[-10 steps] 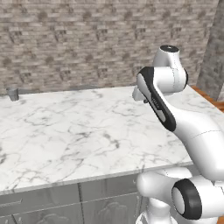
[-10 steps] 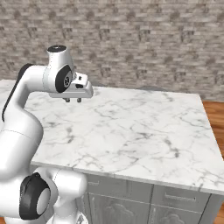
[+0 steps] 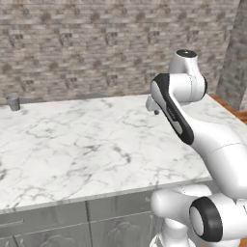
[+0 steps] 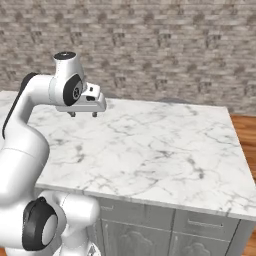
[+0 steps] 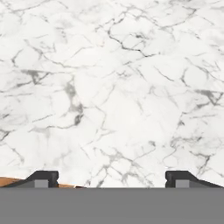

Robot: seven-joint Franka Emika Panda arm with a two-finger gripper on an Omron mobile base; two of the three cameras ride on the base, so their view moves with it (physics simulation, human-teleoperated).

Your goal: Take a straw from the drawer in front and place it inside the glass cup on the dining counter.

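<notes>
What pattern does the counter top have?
White marble with grey veins on the counter, clearest in the hand view.

Even, bright, soft-edged rendering

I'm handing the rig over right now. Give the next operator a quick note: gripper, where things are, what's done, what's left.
Gripper: open, empty, hovering over the dining counter, pointing down.
Glass cup: upright at the counter's far left corner in the left base view, well away from the gripper.
Straw: I can't see it on the counter or in the cup. The drawers are in sight under the counter.
Done: nothing that shows; the cup holds no straw.
Left: get the straw out of the drawer, carry it to the cup, drop it in.
</notes>
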